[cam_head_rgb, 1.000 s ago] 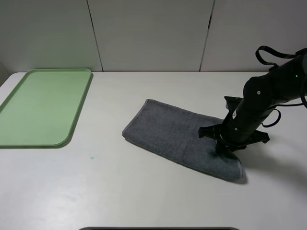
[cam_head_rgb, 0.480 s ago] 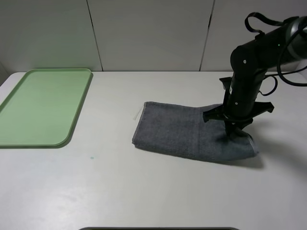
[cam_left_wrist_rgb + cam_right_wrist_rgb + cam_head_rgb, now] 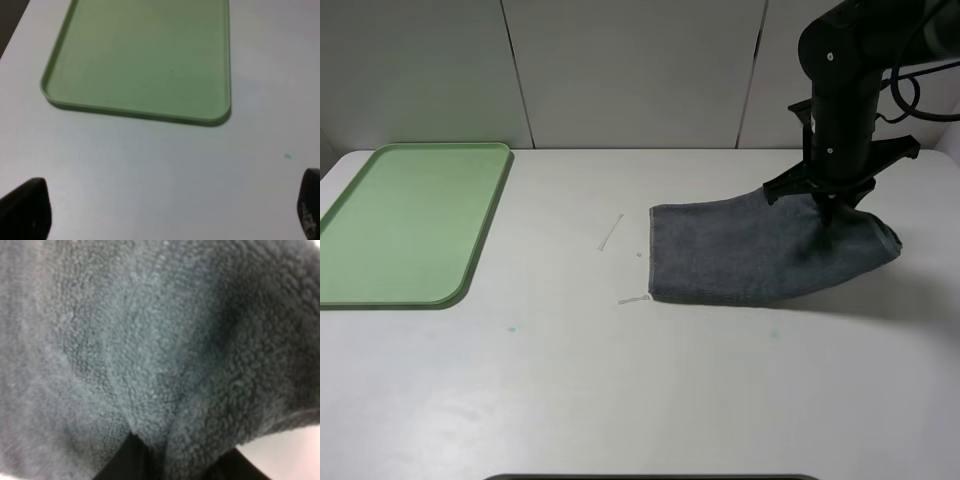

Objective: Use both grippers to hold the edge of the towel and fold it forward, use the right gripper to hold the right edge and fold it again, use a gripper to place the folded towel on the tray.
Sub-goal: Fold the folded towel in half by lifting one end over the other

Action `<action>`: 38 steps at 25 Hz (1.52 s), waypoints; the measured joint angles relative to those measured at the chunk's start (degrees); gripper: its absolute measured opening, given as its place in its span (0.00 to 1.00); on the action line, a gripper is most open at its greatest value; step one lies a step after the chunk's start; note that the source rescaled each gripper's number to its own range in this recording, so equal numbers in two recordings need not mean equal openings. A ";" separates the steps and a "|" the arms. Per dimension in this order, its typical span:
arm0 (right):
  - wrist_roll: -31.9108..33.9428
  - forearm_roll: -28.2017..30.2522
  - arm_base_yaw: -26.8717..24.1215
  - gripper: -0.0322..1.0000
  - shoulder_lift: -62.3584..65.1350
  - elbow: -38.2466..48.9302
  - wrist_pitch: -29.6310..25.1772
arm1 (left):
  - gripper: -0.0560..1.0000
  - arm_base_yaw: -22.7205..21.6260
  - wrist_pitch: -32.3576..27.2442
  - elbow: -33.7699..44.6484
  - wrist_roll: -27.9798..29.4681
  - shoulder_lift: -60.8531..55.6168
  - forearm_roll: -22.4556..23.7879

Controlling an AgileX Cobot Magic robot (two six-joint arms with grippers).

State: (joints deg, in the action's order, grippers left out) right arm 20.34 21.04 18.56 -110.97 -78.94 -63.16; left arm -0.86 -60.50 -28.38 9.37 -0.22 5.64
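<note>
Exterior high view: the right gripper (image 3: pixel 830 205) is clenched on the right end of the grey towel (image 3: pixel 750 260) and holds that end raised off the white worktop (image 3: pixel 620 390). From the pinch the cloth slopes down to its left edge, which lies flat on the worktop right of centre. Two short white threads (image 3: pixel 611 233) lie on the worktop just left of the towel. The green tray (image 3: pixel 410 220) sits at the far left, well apart from the towel. In the right wrist view, grey terry cloth (image 3: pixel 150 340) fills nearly everything, bunched where the dark fingers (image 3: pixel 130 460) grip it. In the left wrist view the left gripper (image 3: pixel 167 212) is released, fingers spread wide above bare worktop, near the tray (image 3: pixel 140 60).
</note>
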 joint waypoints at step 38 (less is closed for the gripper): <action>-6.44 -10.64 13.46 0.17 -7.07 -14.67 -2.00 | 1.00 0.00 0.00 0.00 0.00 0.00 0.00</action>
State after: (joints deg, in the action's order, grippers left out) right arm 13.90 10.40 32.02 -118.04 -93.61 -65.16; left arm -0.86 -60.50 -28.38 9.37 -0.22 5.64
